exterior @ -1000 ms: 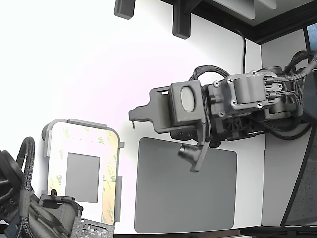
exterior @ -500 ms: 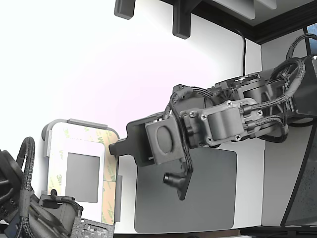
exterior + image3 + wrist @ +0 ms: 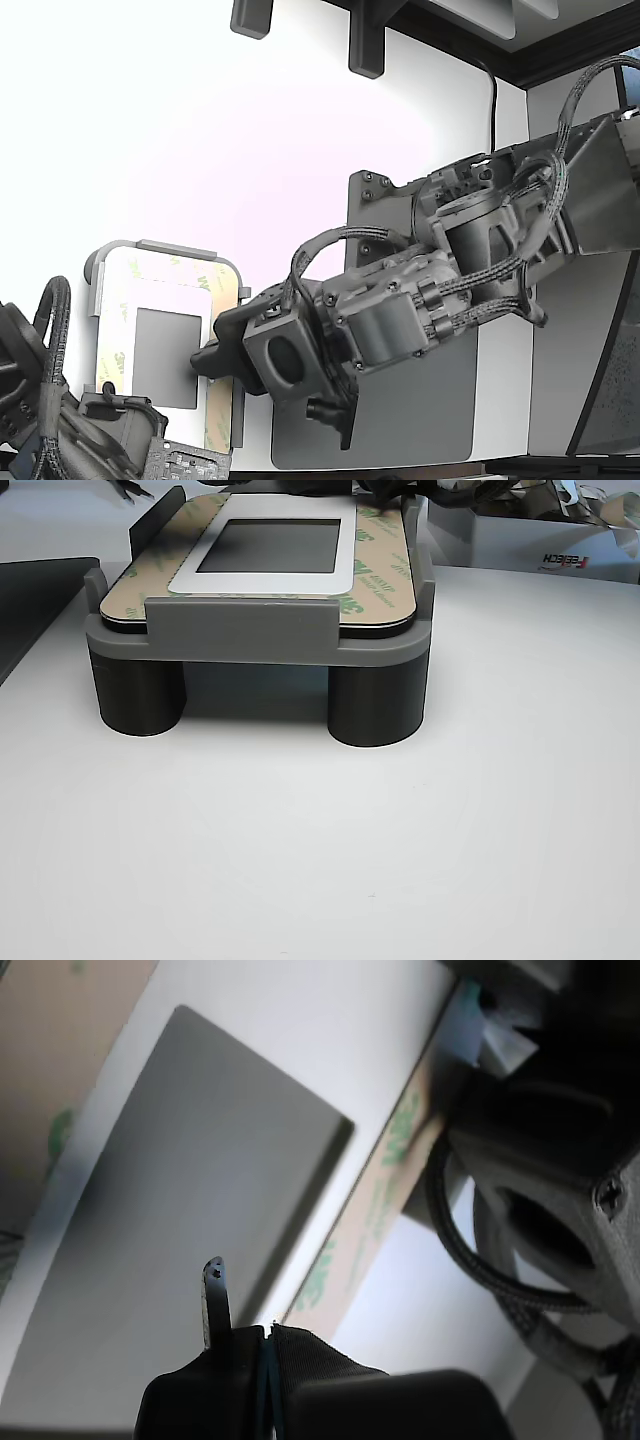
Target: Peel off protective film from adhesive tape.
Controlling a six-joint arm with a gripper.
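The white plate (image 3: 150, 292) sits in a grey fixture (image 3: 150, 247) at the exterior view's lower left. Adhesive tape strips (image 3: 221, 405) with pale yellow, green-marked protective film (image 3: 372, 1212) frame its grey rectangle (image 3: 165, 358). My gripper (image 3: 203, 361) hangs over the rectangle's right edge, next to the right-hand strip. In the wrist view my gripper (image 3: 267, 1336) shows its black halves meeting at a seam, with one thin blade (image 3: 212, 1290) above the grey rectangle (image 3: 190, 1180). Nothing shows between them. The other view shows the film-covered strips (image 3: 378, 568) lying flat.
A large grey mat (image 3: 410, 430) lies under my arm to the exterior view's right of the fixture. A second arm (image 3: 60, 430) sits at the fixture's lower left. In the other view a white box (image 3: 540, 530) stands behind the fixture (image 3: 250, 630).
My arm has swung down and to the exterior view's left, from above the grey mat to over the plate's right side. The film strips have not moved.
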